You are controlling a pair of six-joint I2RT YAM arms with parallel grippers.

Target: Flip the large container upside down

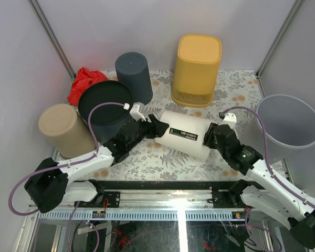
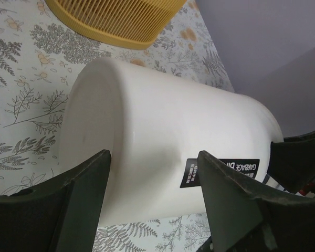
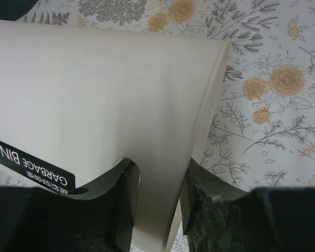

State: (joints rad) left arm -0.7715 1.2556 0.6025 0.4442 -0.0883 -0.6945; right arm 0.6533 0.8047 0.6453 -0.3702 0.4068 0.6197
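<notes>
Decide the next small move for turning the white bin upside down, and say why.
Probably raise the base end with the left gripper, whose fingers stand open about it. The white bin lies on its side, and the right gripper pinches its rim, so that rim could serve as the pivot, ending mouth down.

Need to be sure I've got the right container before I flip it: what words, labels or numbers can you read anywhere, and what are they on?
"GARBAGE BIN": white letters on the black label stuck to the side of the white bin.
Smaller print under those words on the same label: too small to read.
Narrow black sticker next to that label: blurred, unreadable.
No readable text shows on anything else.
</notes>
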